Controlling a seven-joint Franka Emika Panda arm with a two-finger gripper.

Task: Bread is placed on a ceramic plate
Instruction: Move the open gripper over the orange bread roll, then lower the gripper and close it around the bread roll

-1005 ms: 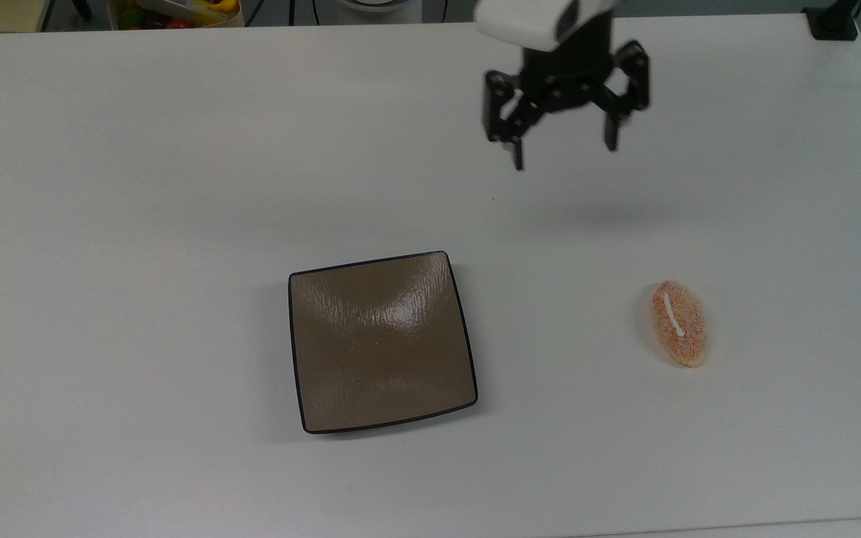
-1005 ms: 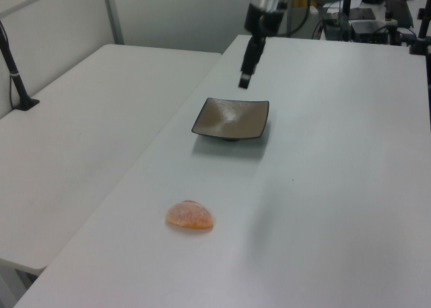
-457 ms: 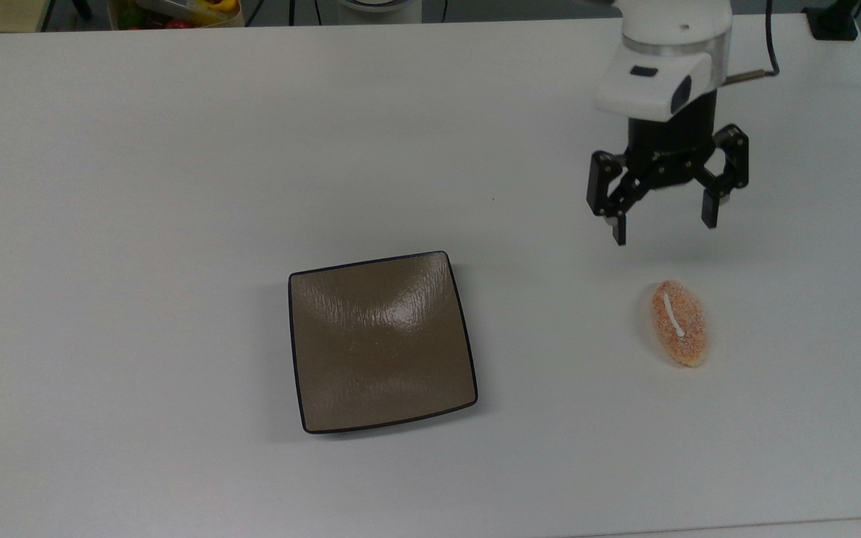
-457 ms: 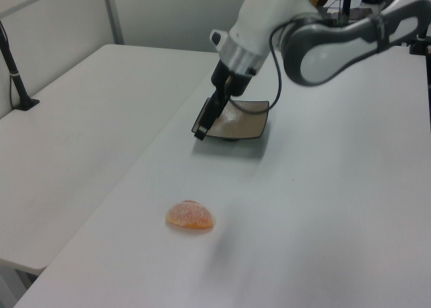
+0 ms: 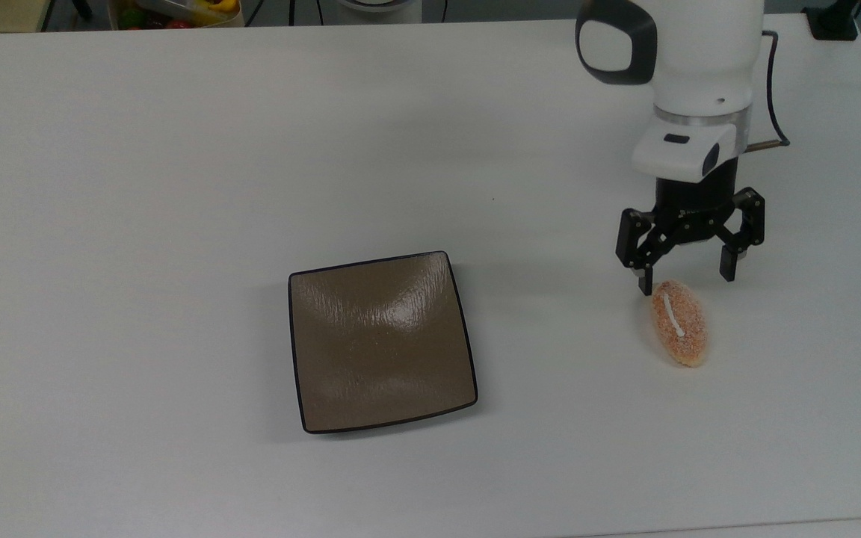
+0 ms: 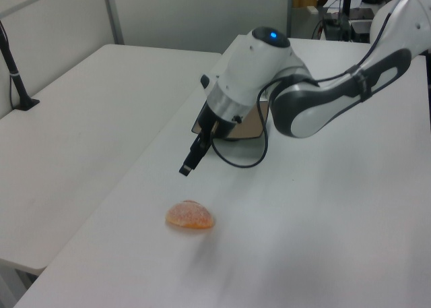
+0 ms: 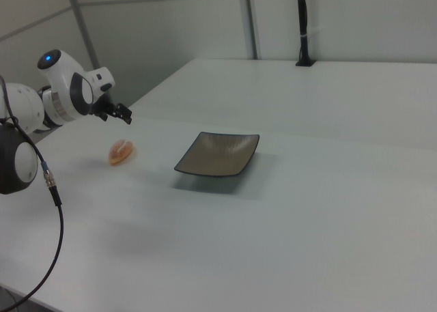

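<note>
The bread (image 5: 679, 323) is a small oval orange-pink speckled roll with a white stripe, lying on the white table at the top view's right. My gripper (image 5: 686, 281) hangs open and empty well above the table, by the bread's far end in the top view. In the left view the gripper (image 6: 188, 165) is above and behind the bread (image 6: 190, 215). The square glossy brown ceramic plate (image 5: 382, 351) sits bare mid-table, well off to the top view's left of the bread. The arm hides most of the plate (image 6: 251, 125) in the left view. The right view has gripper (image 7: 123, 115), bread (image 7: 122, 152) and plate (image 7: 218, 153).
A container of colourful items (image 5: 176, 11) stands past the table's far edge at the top view's upper left. A black post (image 7: 302, 25) rises from the neighbouring table. The arm's cable (image 6: 236, 161) loops low beside the plate.
The gripper has travelled from above the table's far middle toward the top view's right and come down toward the bread, staying open. Bread and plate have not moved.
</note>
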